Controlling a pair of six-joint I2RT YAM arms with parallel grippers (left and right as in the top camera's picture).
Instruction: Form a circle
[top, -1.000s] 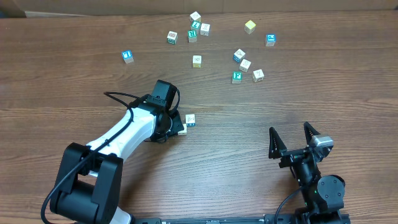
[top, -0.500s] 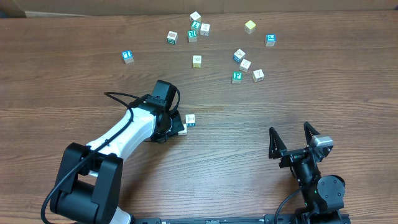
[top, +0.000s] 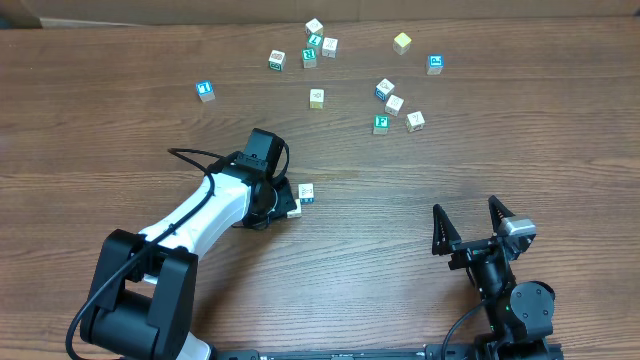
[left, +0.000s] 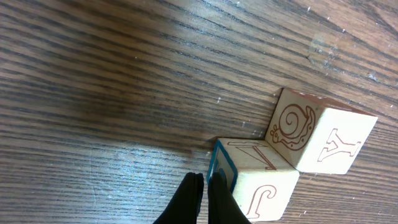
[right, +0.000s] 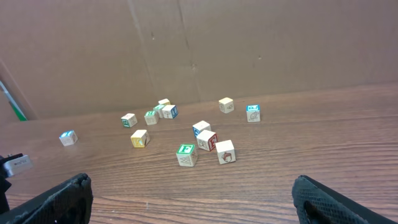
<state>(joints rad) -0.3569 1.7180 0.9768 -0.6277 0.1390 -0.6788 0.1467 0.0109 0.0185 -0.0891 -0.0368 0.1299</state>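
Robot lab, wood table, cardboard backdrop

My left arm stretches out from its base, its wrist bent downward. The left hand is pinched closed, its dark fingers pressed flat against each other with no gap. My right arm stays folded close to its base. The right hand is spread fully apart, pointing forward and holding nothing.

Bright even light, soft shadows; left wrist view glare, bg sharp.
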